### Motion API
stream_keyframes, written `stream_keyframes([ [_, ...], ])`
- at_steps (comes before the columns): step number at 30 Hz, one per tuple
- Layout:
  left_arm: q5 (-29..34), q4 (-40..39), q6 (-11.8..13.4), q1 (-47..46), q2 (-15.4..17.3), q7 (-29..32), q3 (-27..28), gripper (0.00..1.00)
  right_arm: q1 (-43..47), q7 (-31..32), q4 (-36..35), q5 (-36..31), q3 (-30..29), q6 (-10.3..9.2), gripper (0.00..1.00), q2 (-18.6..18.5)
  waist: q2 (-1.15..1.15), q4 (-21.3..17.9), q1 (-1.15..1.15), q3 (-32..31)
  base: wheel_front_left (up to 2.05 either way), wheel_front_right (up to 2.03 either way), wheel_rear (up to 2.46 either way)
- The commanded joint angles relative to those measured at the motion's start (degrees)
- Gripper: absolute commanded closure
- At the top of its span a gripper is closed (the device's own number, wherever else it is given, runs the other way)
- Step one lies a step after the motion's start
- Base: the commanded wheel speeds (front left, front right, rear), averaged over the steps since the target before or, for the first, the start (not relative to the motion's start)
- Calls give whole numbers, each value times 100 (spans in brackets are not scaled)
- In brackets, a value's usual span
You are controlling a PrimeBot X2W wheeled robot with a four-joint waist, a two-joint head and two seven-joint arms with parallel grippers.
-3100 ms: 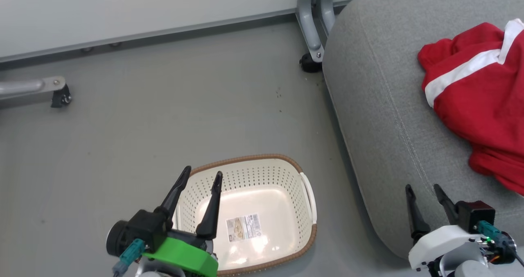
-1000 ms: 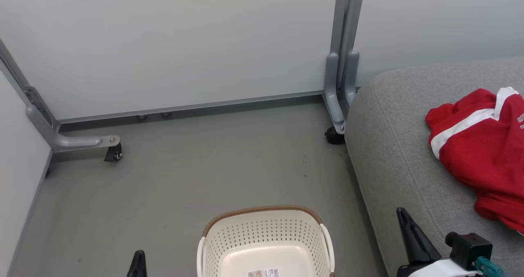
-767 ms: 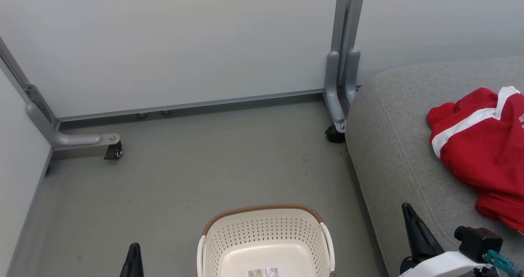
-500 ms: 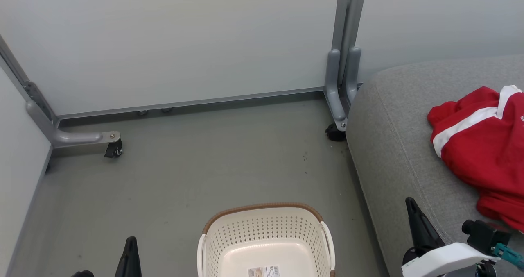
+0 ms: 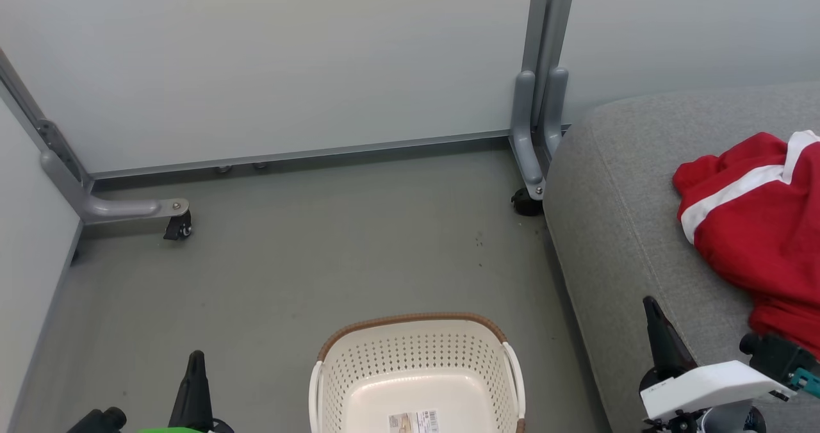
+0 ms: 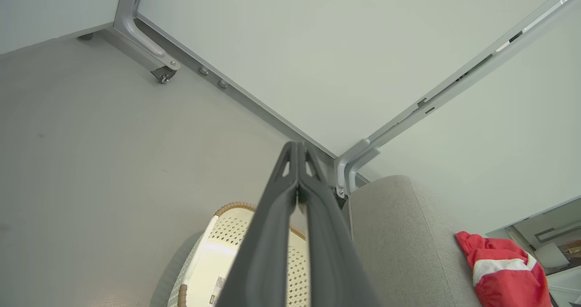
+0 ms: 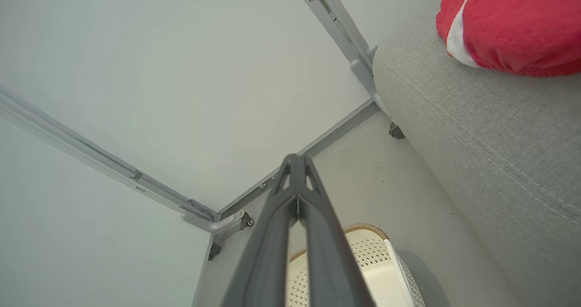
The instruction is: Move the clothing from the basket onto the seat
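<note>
The cream basket (image 5: 410,321) with a brown rim stands on the floor at the bottom centre, holding nothing but a paper label. The red clothing (image 5: 756,228) with white stripes lies on the grey seat (image 5: 615,215) at the right. My left gripper (image 5: 195,359) is shut and empty, low and to the left of the basket. My right gripper (image 5: 650,303) is shut and empty over the seat's front corner, short of the clothing. Both wrist views show shut fingertips, left gripper (image 6: 297,146) and right gripper (image 7: 297,158), with the basket (image 6: 236,207) and clothing (image 7: 508,25) beyond.
Pale partition panels close the back and left. Their grey metal feet with black castors stand on the floor, a left foot (image 5: 128,209) and a right foot (image 5: 528,164) beside the seat's far corner. Grey floor (image 5: 320,260) lies between the basket and the panels.
Three seconds ago both grippers stood open near the basket and seat; now they are shut. The camera has tilted up. Over the last second both grippers shifted only slightly.
</note>
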Motion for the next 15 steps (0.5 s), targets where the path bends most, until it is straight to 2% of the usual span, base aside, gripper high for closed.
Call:
stream_keyframes([
  [1, -205, -34, -41, -197, 58, 45, 35, 100, -172, 44, -46, 206, -55, 2, 100, -18, 0, 3, 0, 8, 0, 0, 0],
  [15, -1171, 56, -110, -469, 69, 299, 159, 100, -357, 291, 41, 1184, -216, 2, 100, 29, 0, 27, 0, 80, 0, 0, 0],
])
